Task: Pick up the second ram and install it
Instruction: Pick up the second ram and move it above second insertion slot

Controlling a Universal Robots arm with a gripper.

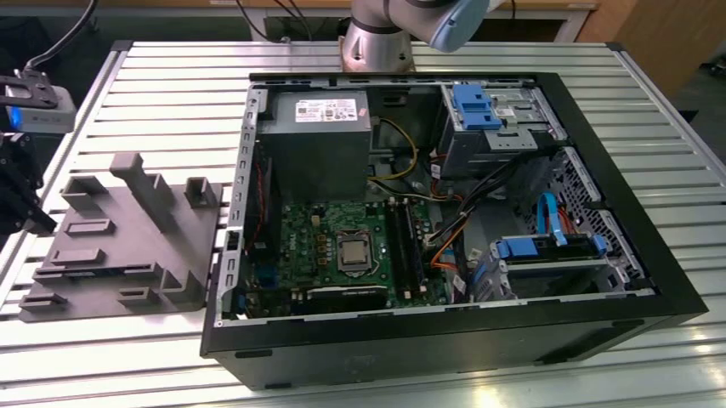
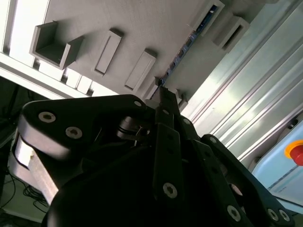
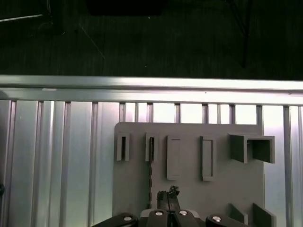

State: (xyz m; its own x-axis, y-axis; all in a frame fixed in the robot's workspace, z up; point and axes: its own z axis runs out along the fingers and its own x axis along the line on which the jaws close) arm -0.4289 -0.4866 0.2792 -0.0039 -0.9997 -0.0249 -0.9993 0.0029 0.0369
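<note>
The second ram stands on edge in a narrow slot of the grey holder block, a thin dark stick. In the second wrist view the ram runs along the block just past my fingertips. My gripper hovers over the block a little to one side of the stick, fingers together, nothing between them. In the exterior view the gripper hangs at the far left edge, beside the block. The open computer case holds the green motherboard with its long black sockets.
The block has several other slots and raised posts. A grey power supply, blue drive brackets and loose cables crowd the case. The slatted metal table ends just beyond the block. A red button sits beside the table.
</note>
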